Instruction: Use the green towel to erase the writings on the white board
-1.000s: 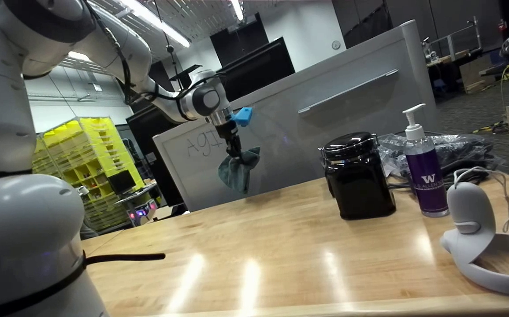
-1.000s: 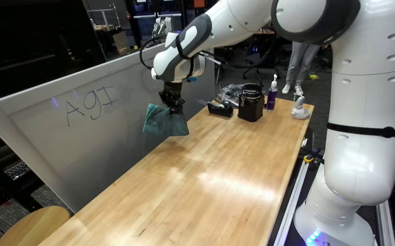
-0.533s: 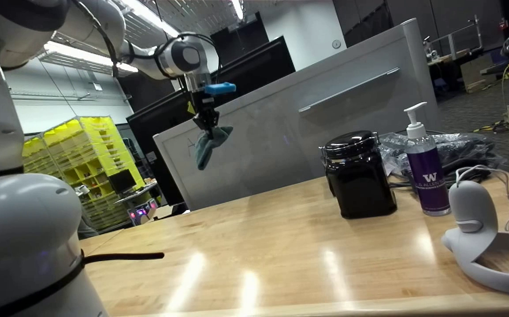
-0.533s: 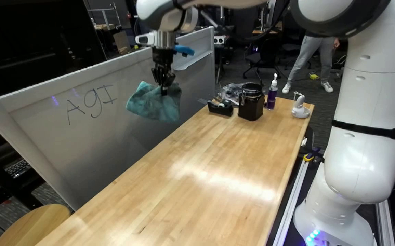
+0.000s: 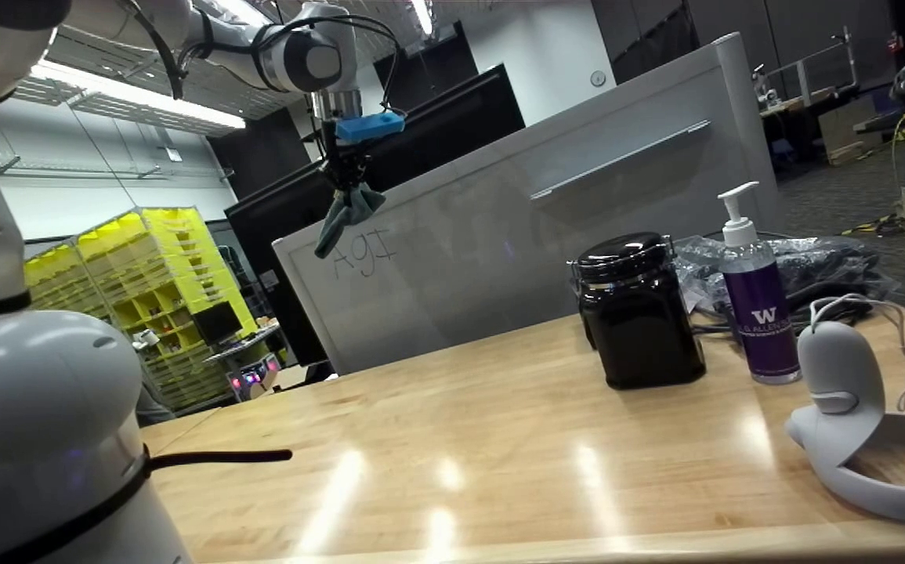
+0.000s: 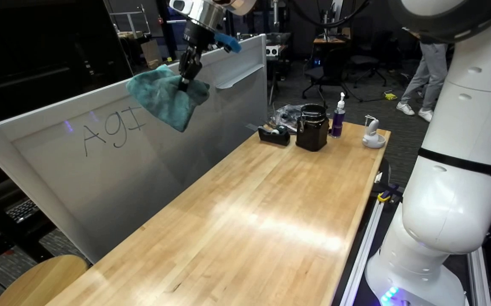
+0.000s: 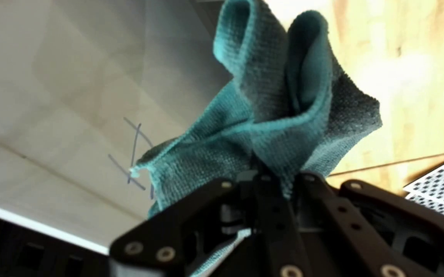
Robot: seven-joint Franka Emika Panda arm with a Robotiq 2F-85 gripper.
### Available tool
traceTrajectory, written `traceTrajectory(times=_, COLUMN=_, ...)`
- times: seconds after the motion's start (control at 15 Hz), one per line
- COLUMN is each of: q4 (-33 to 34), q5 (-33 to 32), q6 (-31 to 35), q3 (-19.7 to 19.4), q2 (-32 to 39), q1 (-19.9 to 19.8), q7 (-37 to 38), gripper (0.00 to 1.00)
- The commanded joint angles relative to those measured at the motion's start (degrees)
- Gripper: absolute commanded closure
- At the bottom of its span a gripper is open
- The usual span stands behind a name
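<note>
- The green towel (image 6: 160, 95) hangs in the air well above the tabletop (image 6: 211, 238), near the long edge where the whiteboard (image 6: 100, 191) stands, opposite the arm's base (image 6: 419, 272); I cannot tell whether the cloth touches the whiteboard.
- The hand (image 6: 184, 80) is clamped narrow on the towel, loose folds spilling out around the grip in the wrist view.
- Over the last second the towel has risen from low beside that long edge and shifted along it towards the writing (image 6: 119, 131); the hand, upright half a second ago in an exterior view, now leans.
- This looks like the carry to the letters, wiping not yet begun: "AgI" reads whole in both exterior views, though the towel hides part of it in the wrist view.
- Next probably comes pressing the cloth flat; hanging loose, it may bunch.
- Well apart from the towel, the tape dispenser (image 6: 274, 136), jar (image 6: 312, 131) and pump bottle (image 6: 337, 121) line one short edge, the controller (image 6: 372, 137) by its arm-side corner.
</note>
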Motion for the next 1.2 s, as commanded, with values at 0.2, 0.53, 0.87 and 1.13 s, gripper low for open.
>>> traceTrajectory(times=0.2, q4=-12.37, q5=11.47, q6=14.75, q3=0.05, q2=-6.22, q1=1.07, q7=-7.50, gripper=0.98)
traceTrajectory(times=0.53, q4=-19.90, q5=12.73, q6=21.33, q3=-0.79, q2=-7.44, q1=1.29, q7=-12.83, gripper=0.98)
traceTrajectory(times=0.87, q4=-23.66, q5=16.22, q6=29.54, q3=-1.84, q2=-4.71, q1=1.09, q7=-21.58, gripper=0.98)
traceTrajectory(times=1.13, q4=-22.77, q5=21.66, q6=32.77, q3=-1.50, q2=-1.86, q1=1.23, q7=-29.08, gripper=0.98)
